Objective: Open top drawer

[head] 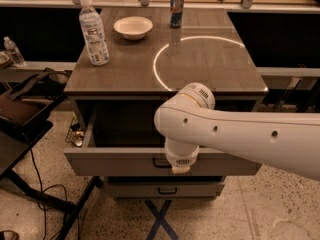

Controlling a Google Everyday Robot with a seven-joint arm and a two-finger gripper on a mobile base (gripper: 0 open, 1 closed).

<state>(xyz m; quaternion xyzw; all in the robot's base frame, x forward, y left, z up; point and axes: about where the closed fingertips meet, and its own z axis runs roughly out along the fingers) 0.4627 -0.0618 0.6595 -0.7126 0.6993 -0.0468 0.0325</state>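
The top drawer [115, 162] stands pulled out from under the tabletop, and its dark inside shows behind the grey front panel. Its small dark loop handle [159, 163] shows partly at the panel's centre. My white arm [235, 134] reaches in from the right and bends down over the drawer front. My gripper [180, 168] is at the panel's centre, right beside the handle, mostly hidden under the wrist.
A shorter grey drawer [165, 189] sits shut below. On the tabletop [210, 69] stand a water bottle [93, 31], a white bowl [133, 27] and a can [176, 8]. A dark bag [22, 109] and cables [40, 194] lie at the left.
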